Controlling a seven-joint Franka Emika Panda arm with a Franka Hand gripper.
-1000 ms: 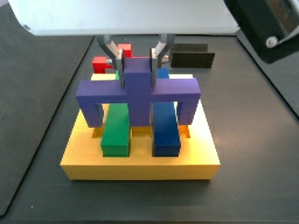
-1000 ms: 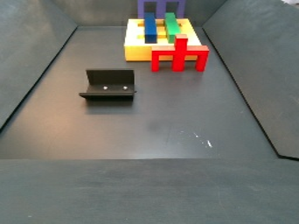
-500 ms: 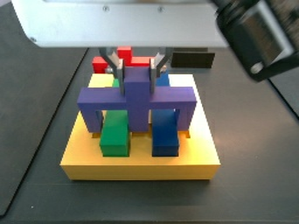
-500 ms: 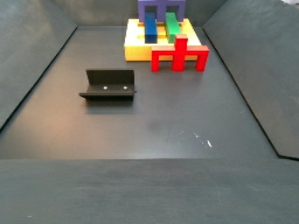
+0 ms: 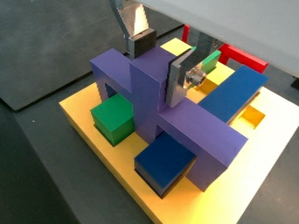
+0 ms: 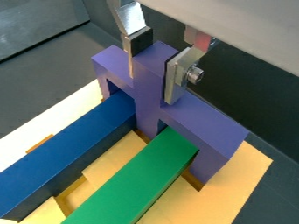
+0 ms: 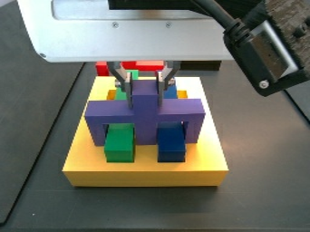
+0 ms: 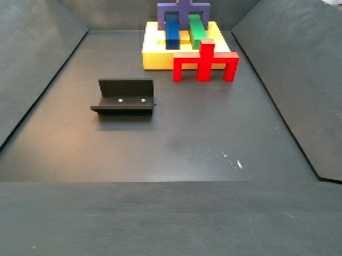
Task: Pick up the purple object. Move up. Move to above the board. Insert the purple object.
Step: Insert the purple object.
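The purple object (image 7: 145,111) sits low on the yellow board (image 7: 145,170), its bridge spanning the board and its legs down in the slots; it also shows in both wrist views (image 5: 176,122) (image 6: 152,96) and at the far end of a side view (image 8: 181,12). My gripper (image 7: 145,80) is directly above the board, shut on the purple object's central upright bar. In both wrist views the gripper (image 5: 160,59) (image 6: 158,59) has a silver finger plate on each side of the bar's top. The board also shows there (image 5: 87,114) (image 6: 47,122) (image 8: 160,60).
A green bar (image 7: 119,140) and a dark-blue bar (image 7: 172,140) lie in the board's slots under the purple bridge. A red cross-shaped block (image 8: 205,65) stands near the board's edge. The fixture (image 8: 124,97) stands on the dark floor, apart from the board.
My gripper has moved down with the purple object. The piece has sunk from above the board into its slots. The other pieces have not moved.
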